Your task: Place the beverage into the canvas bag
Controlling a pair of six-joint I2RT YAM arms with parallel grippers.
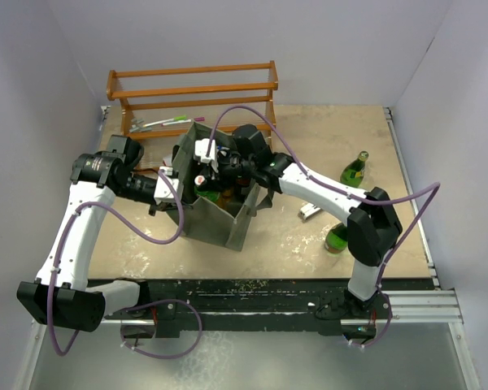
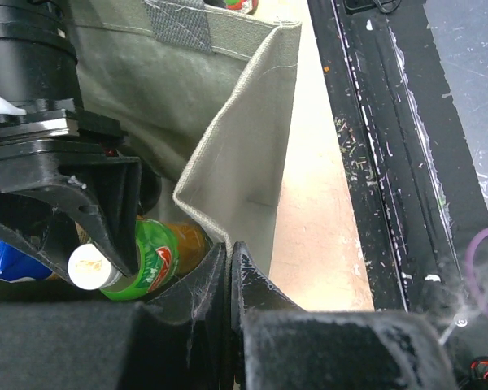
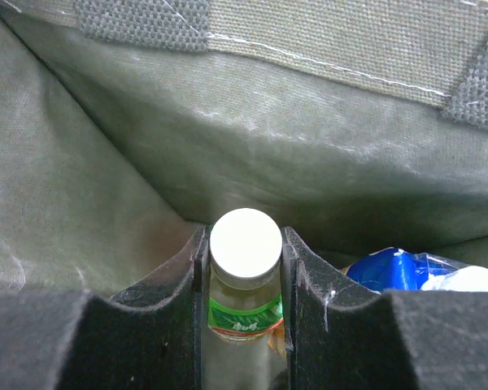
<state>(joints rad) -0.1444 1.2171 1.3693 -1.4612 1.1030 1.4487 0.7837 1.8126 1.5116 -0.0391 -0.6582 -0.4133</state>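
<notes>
The canvas bag (image 1: 220, 219) stands open in the middle of the table, grey-green with creased sides. My left gripper (image 2: 229, 253) is shut on the bag's near rim (image 2: 228, 162) and pinches the fabric between its fingers. My right gripper (image 3: 244, 264) reaches down inside the bag and is shut on the beverage (image 3: 245, 244), a white-capped bottle with a green label. In the left wrist view the same bottle (image 2: 150, 260) sits low inside the bag between the right gripper's black fingers (image 2: 106, 219). In the top view the left gripper (image 1: 169, 192) is at the bag's left side.
A blue packet (image 3: 390, 270) lies in the bag beside the bottle. Two green bottles (image 1: 355, 169) (image 1: 337, 238) stand on the table to the right, with a small white object (image 1: 310, 211) between them. A wooden rack (image 1: 193, 93) stands at the back, with pens (image 1: 164, 123) under it.
</notes>
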